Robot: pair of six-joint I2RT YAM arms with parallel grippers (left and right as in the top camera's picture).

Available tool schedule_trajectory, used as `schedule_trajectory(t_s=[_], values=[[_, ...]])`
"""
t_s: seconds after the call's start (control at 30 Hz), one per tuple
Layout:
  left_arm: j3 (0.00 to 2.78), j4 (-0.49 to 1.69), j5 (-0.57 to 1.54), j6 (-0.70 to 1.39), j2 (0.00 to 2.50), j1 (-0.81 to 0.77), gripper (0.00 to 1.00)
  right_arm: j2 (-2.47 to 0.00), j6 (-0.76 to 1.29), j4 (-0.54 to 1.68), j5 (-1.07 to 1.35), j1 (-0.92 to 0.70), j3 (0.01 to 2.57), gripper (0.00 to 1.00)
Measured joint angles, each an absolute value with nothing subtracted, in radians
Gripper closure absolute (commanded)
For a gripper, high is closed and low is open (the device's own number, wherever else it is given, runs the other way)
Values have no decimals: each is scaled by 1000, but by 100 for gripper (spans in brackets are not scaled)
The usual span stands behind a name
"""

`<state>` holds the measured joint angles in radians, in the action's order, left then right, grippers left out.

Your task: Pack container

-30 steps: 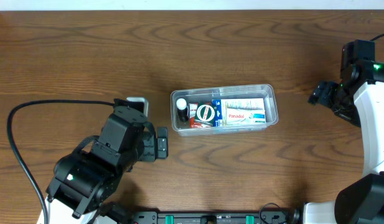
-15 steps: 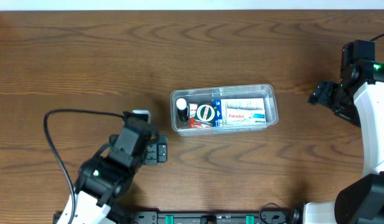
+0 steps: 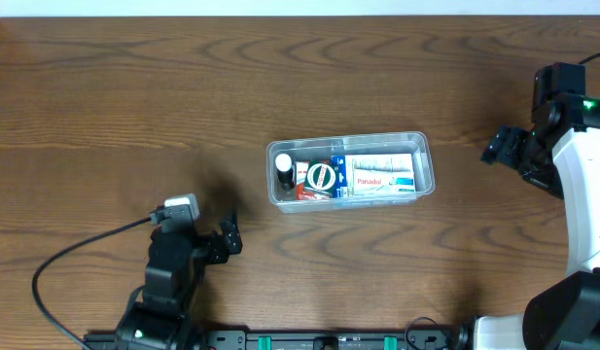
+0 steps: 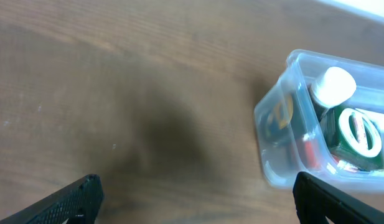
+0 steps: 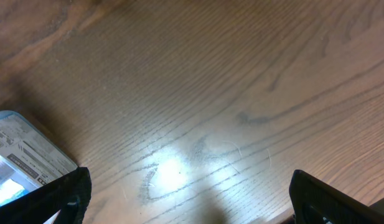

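Overhead, the container (image 3: 348, 137) sat on the table (image 3: 134, 97), holding boxes (image 3: 382, 175) and a bottle (image 3: 283, 171). The left gripper (image 3: 229, 238) hung below-left of it, the right gripper (image 3: 496, 148) off to its right. Left wrist: fingers (image 4: 76, 198) stood wide apart, empty, with the container ahead-right. Right wrist: fingers (image 5: 67, 193) were likewise apart, the container's corner just beside the left one.

From overhead, looks straight down on the whole table (image 3: 105, 97). From the left wrist, faces the container (image 4: 279, 124) low and close. From the right wrist, looks down at wood, sharing that container's other end.
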<state>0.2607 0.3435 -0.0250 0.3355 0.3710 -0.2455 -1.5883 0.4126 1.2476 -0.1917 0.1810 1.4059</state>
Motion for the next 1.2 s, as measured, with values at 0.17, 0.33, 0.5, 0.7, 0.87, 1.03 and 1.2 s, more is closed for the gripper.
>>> schedule_trajectory(t_s=[0.17,0.33,0.5,0.7,0.87,1.03,1.2], values=[[155,171,59,276,242,-190,2,-1588,413,1248,-192,181,1406,1],[72,26,116,237,171,-147,2,-1588,413,1248,-192,181,1406,1],[22,-96,133,210,155,-107,2,-1588,413,1248,-192,181,1406,1],[8,-154,136,127,139,-93,2,-1588,413,1248,-192,181,1406,1],[8,-117,136,2,60,-92,2,-1588,413,1248,-192,181,1406,1],[7,-61,136,-78,11,-91,2,-1588,413,1248,-192,181,1406,1],[9,0,135,-110,10,-88,2,-1588,413,1248,-192,181,1406,1]])
